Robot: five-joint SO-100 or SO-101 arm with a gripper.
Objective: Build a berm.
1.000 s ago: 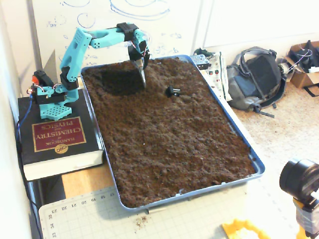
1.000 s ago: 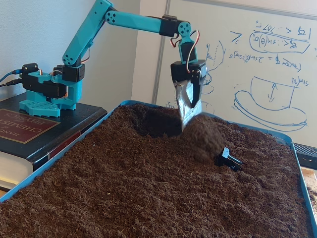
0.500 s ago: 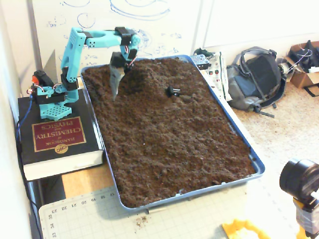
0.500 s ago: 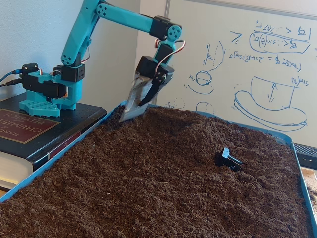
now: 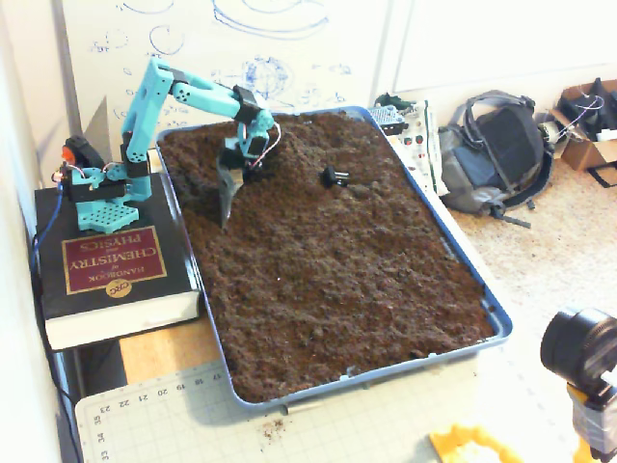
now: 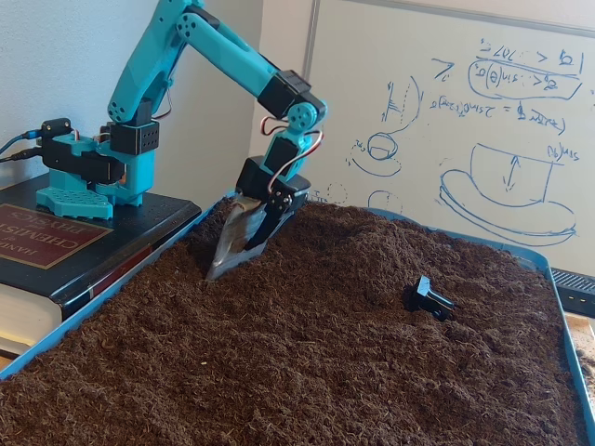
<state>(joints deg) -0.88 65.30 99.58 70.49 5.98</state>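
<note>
From my remote station I read the gripper (image 6: 216, 269) at the left of centre in a fixed view, its grey scoop-like blade angled down with the tip touching the soil; in the other fixed view the gripper (image 5: 225, 214) sits in the upper left of the frame near the tray's left wall. I cannot tell whether the fingers are parted or closed, since only one flat blade face shows. The teal arm (image 6: 218, 56) rises from the blade to its base (image 6: 88, 172), which stands on a dark book (image 5: 111, 265) at the left edge. The berm (image 6: 372, 246) is the humped soil just right of the blade, along the far end of the blue tray (image 5: 472, 280). A small black object (image 6: 428, 298) lies on the soil right of centre.
</note>
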